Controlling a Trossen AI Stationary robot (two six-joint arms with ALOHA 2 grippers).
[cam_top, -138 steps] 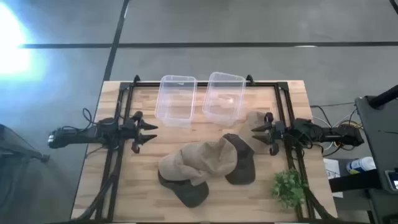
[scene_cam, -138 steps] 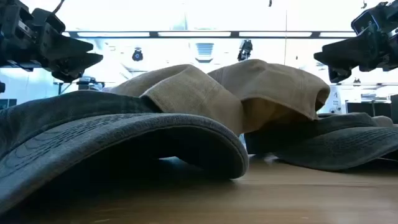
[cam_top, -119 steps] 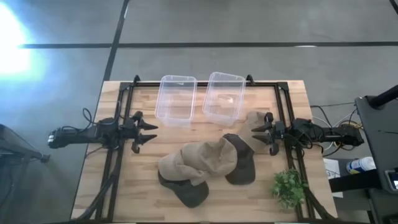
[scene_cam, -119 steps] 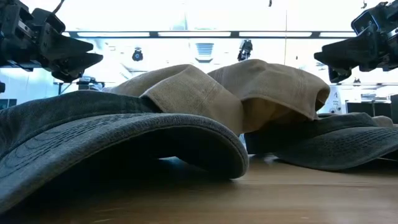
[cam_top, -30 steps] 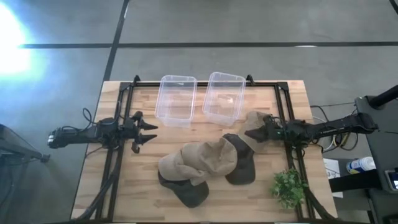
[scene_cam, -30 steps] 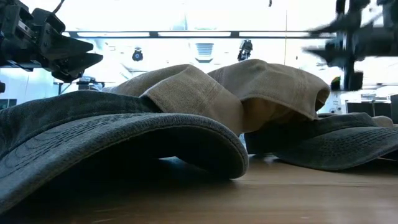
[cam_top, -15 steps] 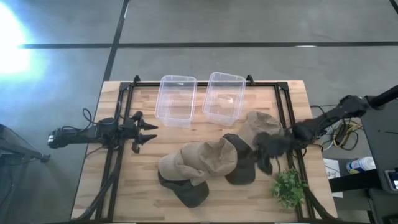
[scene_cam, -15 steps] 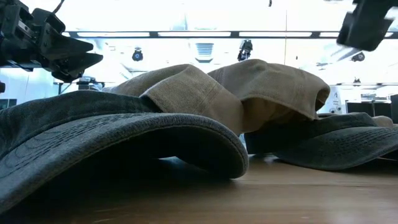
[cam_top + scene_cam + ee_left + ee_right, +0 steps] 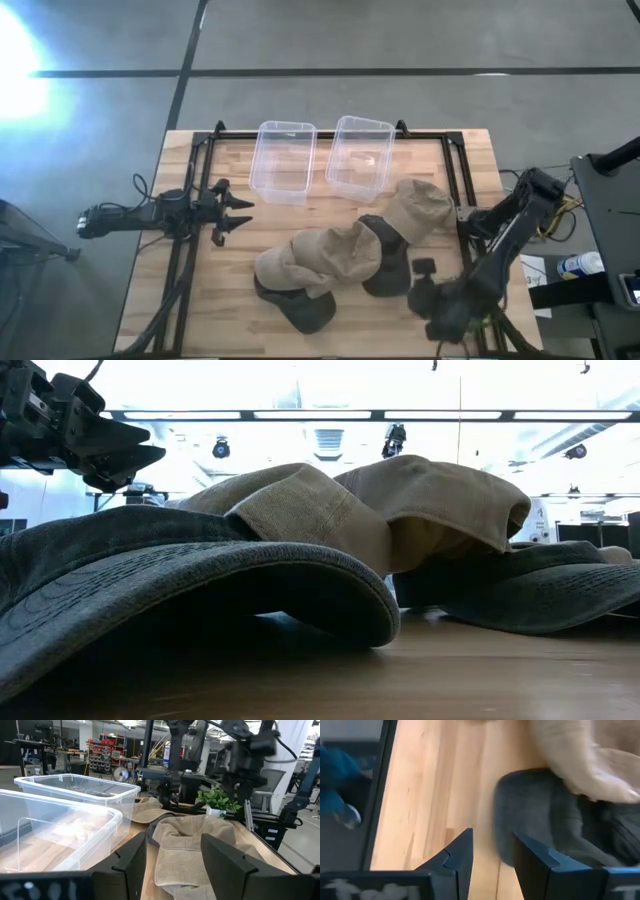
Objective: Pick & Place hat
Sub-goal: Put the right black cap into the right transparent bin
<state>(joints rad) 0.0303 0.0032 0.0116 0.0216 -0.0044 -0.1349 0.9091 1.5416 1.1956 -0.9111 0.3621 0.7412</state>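
High view puts right gripper (image 9: 424,272) lower right of frame, fingers spread, just right of dark hat (image 9: 388,268) in pile at lower centre, far nearer than left gripper (image 9: 232,211) parked mid-left, fingers also apart.

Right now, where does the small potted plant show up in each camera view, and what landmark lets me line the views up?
High view: potted plant at the table's near right corner, largely covered by the right arm.
Low view: not in it.
Left wrist view: upper centre-right, beyond the tan hats.
Right wrist view: not in it.
Shared landmark: the tan hat pile, mid-table from above and just before the plant in the left wrist view.
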